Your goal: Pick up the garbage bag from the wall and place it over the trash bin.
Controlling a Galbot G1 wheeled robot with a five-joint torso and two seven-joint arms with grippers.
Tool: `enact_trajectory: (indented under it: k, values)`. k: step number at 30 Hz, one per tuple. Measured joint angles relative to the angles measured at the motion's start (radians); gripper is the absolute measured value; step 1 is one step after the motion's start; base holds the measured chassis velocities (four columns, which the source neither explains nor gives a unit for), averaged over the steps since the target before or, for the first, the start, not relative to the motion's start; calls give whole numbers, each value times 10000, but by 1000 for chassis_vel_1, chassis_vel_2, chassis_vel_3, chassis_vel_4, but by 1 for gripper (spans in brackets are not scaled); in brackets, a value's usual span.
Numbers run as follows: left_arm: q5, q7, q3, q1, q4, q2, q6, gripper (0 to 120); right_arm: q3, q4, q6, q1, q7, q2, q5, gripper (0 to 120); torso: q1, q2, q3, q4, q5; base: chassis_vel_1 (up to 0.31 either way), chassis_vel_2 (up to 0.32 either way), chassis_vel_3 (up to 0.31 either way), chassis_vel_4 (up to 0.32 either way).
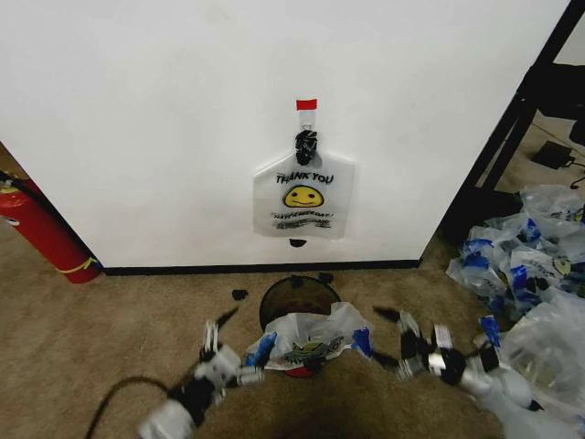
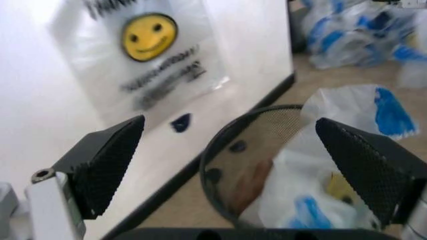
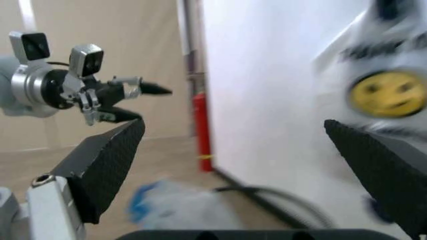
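Note:
The garbage bag, thin white plastic with blue patches, lies draped over the near rim of the dark mesh trash bin at the foot of the wall. In the left wrist view the garbage bag sags into the trash bin. My left gripper is open just left of the bin, and my right gripper is open just right of it. Neither holds anything. A same-print smiley bag without blue patches hangs on the hook under a red tape mark.
A red fire extinguisher stands at the wall's left end. Several clear bags with blue patches are piled on the carpet at the right, beside a black frame leg. A black baseboard runs behind the bin.

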Motion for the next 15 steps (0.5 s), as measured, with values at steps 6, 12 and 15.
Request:
enact_trajectory:
  k: [6,12,15]
  values:
    - [-3805,1045,2188,-4493,1996,1078,2556,100,-73,715,1111,-55,1856,250,-857,100,1,0,1,-11,6,0,0,0,0]
    - [-5394,88,4654,-8024,3629,353,4884,100,-22,1558,1243,-114,2536,420,-1125,100,2,-1,2,-13,6,0,0,0,0]
    - [-5664,-404,5368,-9114,4389,-172,5526,100,-11,1796,1218,-227,2634,525,-1269,100,1,0,1,-7,6,0,0,0,0]
